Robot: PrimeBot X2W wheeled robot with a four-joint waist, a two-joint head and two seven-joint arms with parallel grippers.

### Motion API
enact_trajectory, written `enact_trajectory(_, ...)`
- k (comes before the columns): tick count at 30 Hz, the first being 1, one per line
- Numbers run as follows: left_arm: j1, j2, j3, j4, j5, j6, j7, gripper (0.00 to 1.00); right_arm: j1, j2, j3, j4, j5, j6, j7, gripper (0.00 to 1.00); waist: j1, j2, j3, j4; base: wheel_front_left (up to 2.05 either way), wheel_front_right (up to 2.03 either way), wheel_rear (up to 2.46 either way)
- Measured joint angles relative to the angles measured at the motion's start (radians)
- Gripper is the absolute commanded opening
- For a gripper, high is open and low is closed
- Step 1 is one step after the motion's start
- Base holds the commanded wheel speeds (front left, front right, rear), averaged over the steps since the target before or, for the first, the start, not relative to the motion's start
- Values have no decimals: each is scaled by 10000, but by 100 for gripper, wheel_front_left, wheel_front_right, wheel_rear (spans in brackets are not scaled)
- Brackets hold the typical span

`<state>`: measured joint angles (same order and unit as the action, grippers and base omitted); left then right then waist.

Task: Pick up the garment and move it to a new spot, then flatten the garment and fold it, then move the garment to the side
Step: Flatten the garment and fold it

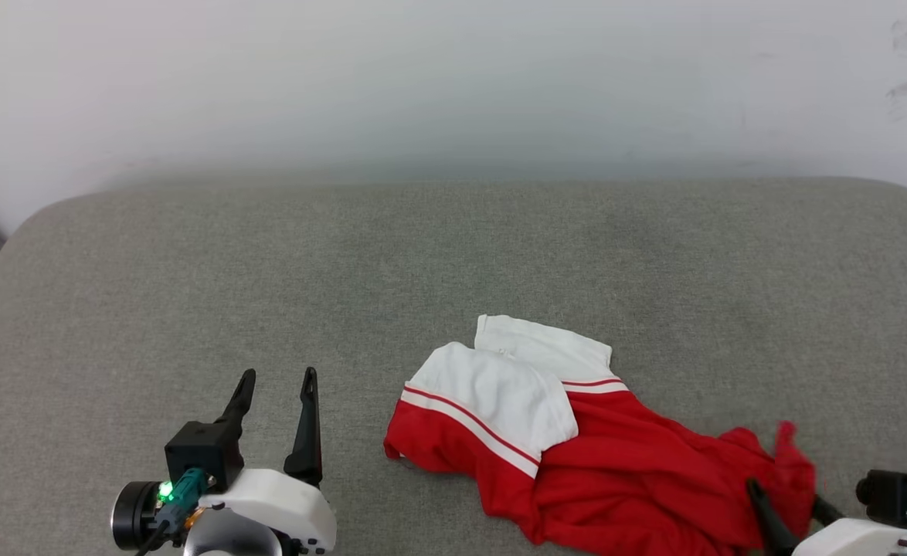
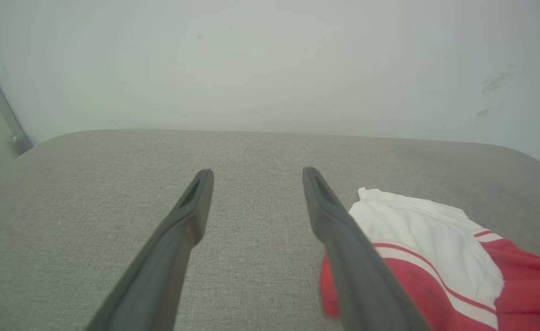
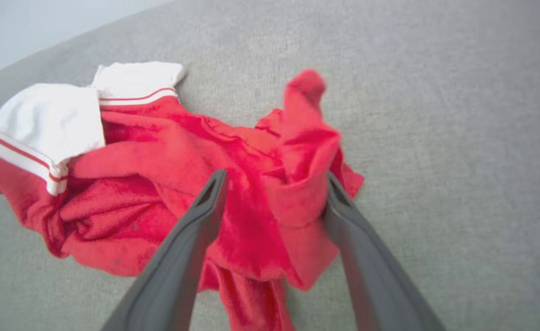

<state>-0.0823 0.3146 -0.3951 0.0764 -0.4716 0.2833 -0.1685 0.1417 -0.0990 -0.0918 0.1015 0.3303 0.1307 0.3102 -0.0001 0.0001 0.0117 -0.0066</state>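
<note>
In the head view we saw one garment (image 1: 616, 463), a red T-shirt, lying crumpled on the near right part of the grey tabletop (image 1: 422, 255). Its two white sleeves (image 1: 492, 394) overlapped on the side nearer the tabletop's middle. The left claw (image 1: 280, 374) hung over the tabletop's near left part, its two fingers (image 1: 307, 417) apart and empty, probably kept ready for the flattening. The right claw (image 1: 783, 492) sat at the tabletop's near right edge, against the garment's red end. In the left wrist view the left claw (image 2: 257, 171) stood wide with bare tabletop between its fingers. In the right wrist view the right claw (image 3: 275, 175) had its two fingers spread, with a raised fold (image 3: 304, 92) of red cloth between them brushing one finger. Nothing was pinched, so we judged the garment laid at its new spot, bunched and not yet flattened.
</note>
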Motion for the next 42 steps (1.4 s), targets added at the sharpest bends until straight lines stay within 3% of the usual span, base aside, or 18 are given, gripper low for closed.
enact_trajectory(7, 144, 40, 2, -12, -77, 61, 19, 100, -334, 128, -21, -861, -688, 0, -1724, 100, 1, 0, -212, 84, 0, 0, 0)
enact_trajectory(15, 149, 96, 2, -38, -92, 117, 73, 100, -474, 257, 286, -1511, -1103, 2, -1887, 100, 0, 0, -293, 201, 0, 0, 0)
enact_trajectory(20, 82, 86, -58, -109, -79, 153, 75, 100, -620, 230, 360, -1020, -909, 2, -882, 100, 1, 0, -184, 278, 0, 0, 0)
enact_trajectory(25, -250, -56, -272, -190, 19, 67, 10, 100, -1479, -301, 516, 174, -313, 0, 351, 100, 1, 0, 70, 529, 0, 0, 0)
enact_trajectory(33, -998, -449, -669, -173, 155, -251, -249, 100, -3895, -1323, 1530, 2071, 995, 2, 2249, 100, 2, 0, 766, 1264, 0, 0, 0)
enact_trajectory(40, -1634, -755, -803, 82, 249, -460, -543, 100, -5821, -1939, 2437, 3879, 1720, 2, 3143, 100, 2, 0, 1394, 2049, 0, 0, 0)
enact_trajectory(42, -1751, -869, -811, 253, 272, -533, -652, 100, -6448, -2052, 3104, 4886, 1962, 0, 3630, 100, 3, 0, 1704, 2348, 0, 0, 0)
